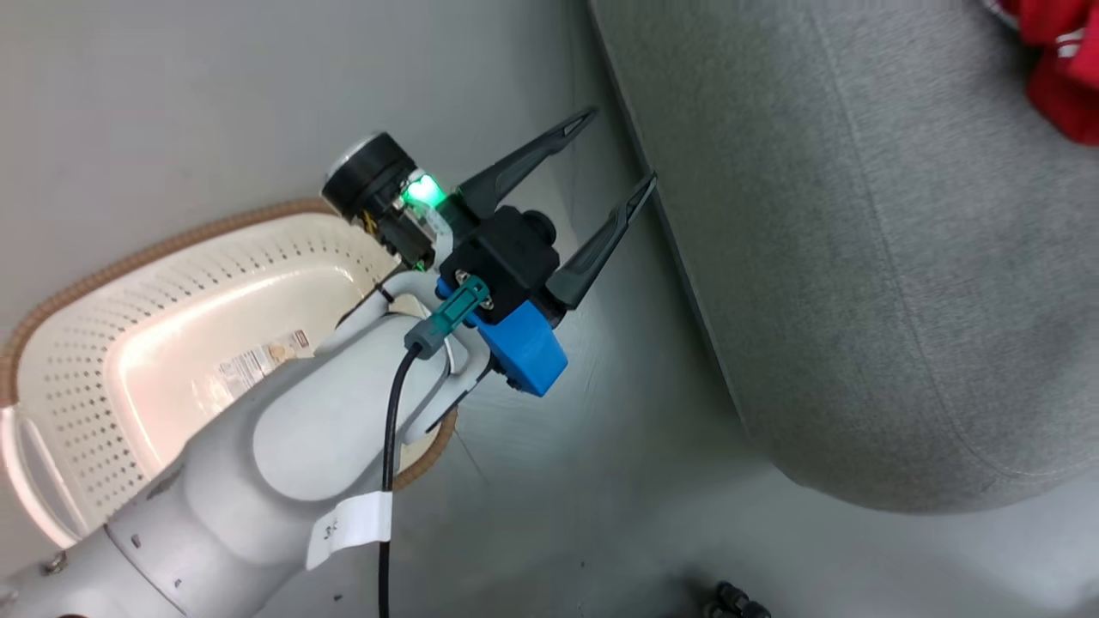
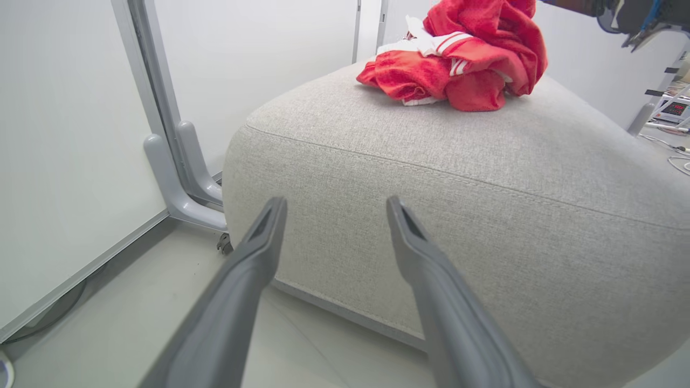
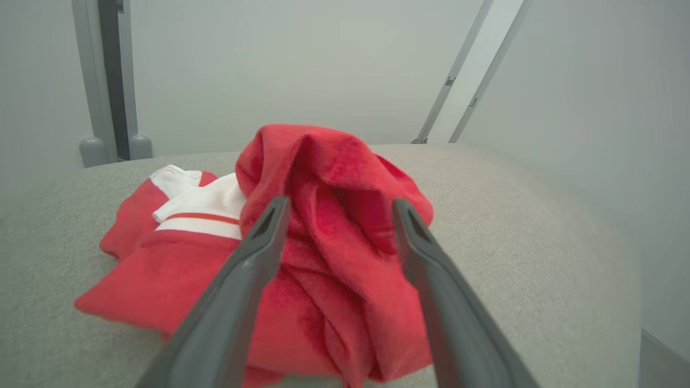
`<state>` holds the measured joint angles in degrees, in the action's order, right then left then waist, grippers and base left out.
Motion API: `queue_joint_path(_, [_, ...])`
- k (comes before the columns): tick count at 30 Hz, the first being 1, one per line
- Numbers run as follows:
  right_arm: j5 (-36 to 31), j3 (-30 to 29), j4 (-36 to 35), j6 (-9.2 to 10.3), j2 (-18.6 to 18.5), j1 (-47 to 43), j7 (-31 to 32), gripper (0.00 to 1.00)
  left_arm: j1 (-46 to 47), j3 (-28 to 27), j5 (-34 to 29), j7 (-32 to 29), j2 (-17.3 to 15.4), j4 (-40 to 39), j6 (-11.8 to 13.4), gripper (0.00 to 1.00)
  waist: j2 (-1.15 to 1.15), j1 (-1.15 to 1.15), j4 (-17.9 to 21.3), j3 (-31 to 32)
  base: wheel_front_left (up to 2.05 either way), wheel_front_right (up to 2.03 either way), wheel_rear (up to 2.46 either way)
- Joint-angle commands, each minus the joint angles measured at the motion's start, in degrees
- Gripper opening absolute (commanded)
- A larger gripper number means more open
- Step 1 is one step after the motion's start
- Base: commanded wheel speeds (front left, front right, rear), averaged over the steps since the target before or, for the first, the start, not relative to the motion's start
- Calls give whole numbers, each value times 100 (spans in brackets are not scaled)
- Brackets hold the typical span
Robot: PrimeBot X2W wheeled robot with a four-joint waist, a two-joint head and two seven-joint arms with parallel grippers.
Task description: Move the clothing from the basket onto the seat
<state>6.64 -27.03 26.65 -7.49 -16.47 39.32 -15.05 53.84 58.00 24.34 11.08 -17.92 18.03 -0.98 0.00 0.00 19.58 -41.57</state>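
The red clothing (image 3: 323,161) with white striped trim lies in a heap on the grey seat (image 3: 512,215). My right gripper (image 3: 340,200) is open, its fingers either side of a raised red fold. From the left wrist, the clothing (image 2: 463,59) sits on the seat's (image 2: 458,178) top, with my right arm (image 2: 620,13) just above it. My left gripper (image 1: 622,143) is open and holds nothing, low over the floor and pointing at the seat's (image 1: 859,257) side. The basket (image 1: 129,262) stands behind my left forearm with only a label showing on its bottom. A bit of clothing (image 1: 1060,69) shows at the top right.
A white panel wall on a grey metal foot (image 2: 178,178) stands close to the seat's left corner. Equipment with a red display (image 2: 674,108) and cables lie on the floor at the far right. A small dark object (image 1: 730,601) sits on the floor below the seat.
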Motion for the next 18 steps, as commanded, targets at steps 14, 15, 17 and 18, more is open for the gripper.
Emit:
queue_joint_path(14, [24, 1111, -1261, -1, -6, -1227, -19, 100, -1129, -1153, 484, 414, 312, 442, 320, 100, 0, 0, -576, 2015, 0, 0, 0])
queue_joint_path(15, [13, 1190, -1316, -1, 11, -1269, -19, 100, -1218, -1310, 459, 415, 342, 394, 323, 100, 0, 0, -668, 2119, 0, 0, 0])
queue_joint_path(17, [14, 1379, -1409, -1, 71, -1361, -18, 100, -1398, -1635, 383, 415, 376, 308, 319, 100, 0, 0, -831, 2293, 0, 0, 0])
queue_joint_path(18, [16, 1484, -1455, -1, 100, -1388, -18, 100, -1484, -1795, 341, 416, 385, 269, 323, 100, 0, 0, -892, 2356, 0, 0, 0])
